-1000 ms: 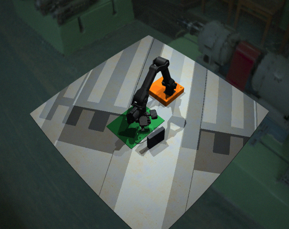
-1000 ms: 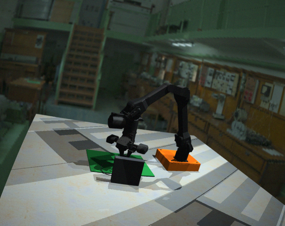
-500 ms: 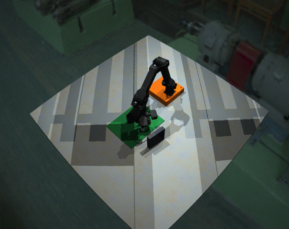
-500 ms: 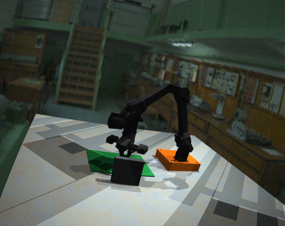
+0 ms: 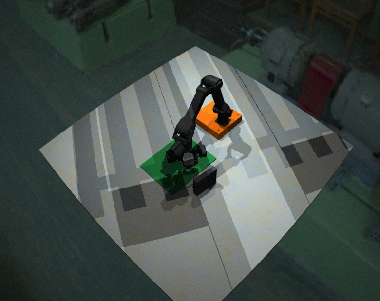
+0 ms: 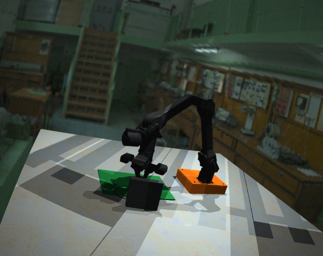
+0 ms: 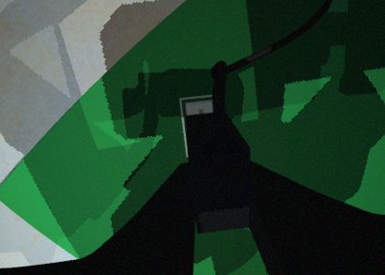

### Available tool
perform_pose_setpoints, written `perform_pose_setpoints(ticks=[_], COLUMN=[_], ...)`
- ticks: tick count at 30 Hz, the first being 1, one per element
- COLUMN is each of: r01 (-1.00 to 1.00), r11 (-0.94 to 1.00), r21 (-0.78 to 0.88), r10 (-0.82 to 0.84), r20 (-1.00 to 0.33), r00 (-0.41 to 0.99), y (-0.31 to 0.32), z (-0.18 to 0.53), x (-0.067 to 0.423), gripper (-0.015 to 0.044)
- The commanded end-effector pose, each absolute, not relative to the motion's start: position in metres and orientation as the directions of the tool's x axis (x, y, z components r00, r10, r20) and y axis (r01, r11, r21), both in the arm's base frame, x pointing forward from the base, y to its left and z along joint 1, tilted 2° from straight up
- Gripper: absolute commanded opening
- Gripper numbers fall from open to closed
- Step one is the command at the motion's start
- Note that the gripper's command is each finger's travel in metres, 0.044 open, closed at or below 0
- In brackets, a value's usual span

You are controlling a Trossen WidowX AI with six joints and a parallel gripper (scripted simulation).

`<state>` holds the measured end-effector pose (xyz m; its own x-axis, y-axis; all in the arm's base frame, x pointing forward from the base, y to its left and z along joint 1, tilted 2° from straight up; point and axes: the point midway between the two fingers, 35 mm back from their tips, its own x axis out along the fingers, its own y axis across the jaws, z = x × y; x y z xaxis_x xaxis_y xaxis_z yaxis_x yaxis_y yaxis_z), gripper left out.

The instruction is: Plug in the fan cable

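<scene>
My gripper (image 5: 187, 166) (image 6: 141, 176) (image 7: 211, 169) is shut on the black plug (image 7: 218, 166), over the green board (image 5: 151, 165) (image 6: 167, 194) (image 7: 61, 183). The white four-pin header (image 7: 198, 108) (image 5: 186, 170) shows past the plug's far end in the wrist view, as a pale strip with one gold pin and part of its outline. The plug covers the rest of it. Whether the plug is in contact with the header, or how deep it sits, I cannot tell. The black cable (image 7: 305, 29) (image 6: 115, 190) rises from the plug and curves away to the right in the wrist view.
The black fan (image 5: 204, 181) (image 6: 144, 193) stands upright beside the board's edge, close to my gripper, and hides the fingertips' lower end in the exterior view. The orange base block (image 5: 218, 133) (image 6: 208, 189) under the arm is behind the board. Striped shadows cross the table.
</scene>
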<state>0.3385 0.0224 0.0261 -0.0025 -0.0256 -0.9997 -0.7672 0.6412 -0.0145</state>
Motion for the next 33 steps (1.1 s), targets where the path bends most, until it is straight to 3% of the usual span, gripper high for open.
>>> perform_pose_setpoints(ticks=[1,33], r01=[-0.765,-0.765], r11=[0.644,0.643], r21=[-0.012,-0.012], r10=[-0.023,-0.023], r20=[-1.0,-1.0], r00=[-0.003,-0.003], y=[0.0231,0.0227], z=[0.0247,0.0173], x=[0.3382,0.3378], gripper=[0.0,0.0])
